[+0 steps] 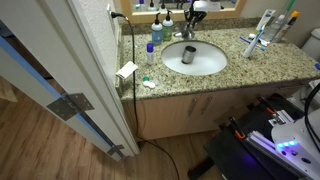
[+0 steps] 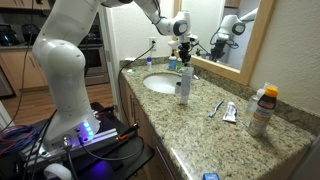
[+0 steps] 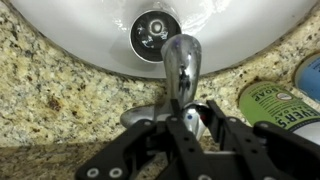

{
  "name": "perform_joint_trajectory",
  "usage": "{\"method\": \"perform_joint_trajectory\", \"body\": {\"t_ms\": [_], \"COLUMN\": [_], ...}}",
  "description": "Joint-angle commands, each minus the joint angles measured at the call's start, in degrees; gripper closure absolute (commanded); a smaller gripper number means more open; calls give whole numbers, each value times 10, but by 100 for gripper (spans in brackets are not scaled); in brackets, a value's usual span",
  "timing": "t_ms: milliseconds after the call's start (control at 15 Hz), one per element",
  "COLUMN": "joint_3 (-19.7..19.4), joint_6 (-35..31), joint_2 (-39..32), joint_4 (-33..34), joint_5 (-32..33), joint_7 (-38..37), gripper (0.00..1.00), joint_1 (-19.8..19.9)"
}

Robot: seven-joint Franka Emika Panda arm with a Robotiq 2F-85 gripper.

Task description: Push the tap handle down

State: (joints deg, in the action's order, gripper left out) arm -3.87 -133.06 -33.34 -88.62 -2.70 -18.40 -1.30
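Note:
The tap handle (image 3: 193, 121) is a short chrome lever with a blue and a red dot, behind the shiny spout (image 3: 181, 65) of the small faucet (image 1: 187, 34). In the wrist view my gripper (image 3: 198, 123) has its black fingers drawn close together on either side of the handle. In both exterior views the gripper (image 1: 190, 22) (image 2: 184, 47) hangs over the faucet at the back of the white oval basin (image 1: 212, 64) (image 2: 160, 84). The handle itself is hidden by the gripper in both exterior views.
A dark grey cup (image 1: 189, 56) stands in the basin. A blue bottle (image 1: 152, 47) and a green soap container (image 3: 275, 100) stand near the faucet. A tall bottle (image 2: 184, 86), a toothpaste tube (image 2: 231, 113) and an orange-capped bottle (image 2: 262, 108) stand on the granite counter (image 1: 240, 72). A mirror is behind.

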Motion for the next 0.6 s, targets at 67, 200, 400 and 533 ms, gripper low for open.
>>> {"method": "perform_joint_trajectory", "body": {"t_ms": [67,200,400,533], "joint_3": [5,1,-3,-6], "joint_6": [139,238,372,352], "joint_2": [53,73,110,98], "joint_4": [-36,-23,9,12], "joint_5": [-20,-14,-15,-9], "joint_7": [50,76,148,130], "gripper": [31,18,1,8], "joint_1": [30,43,74,68]}}
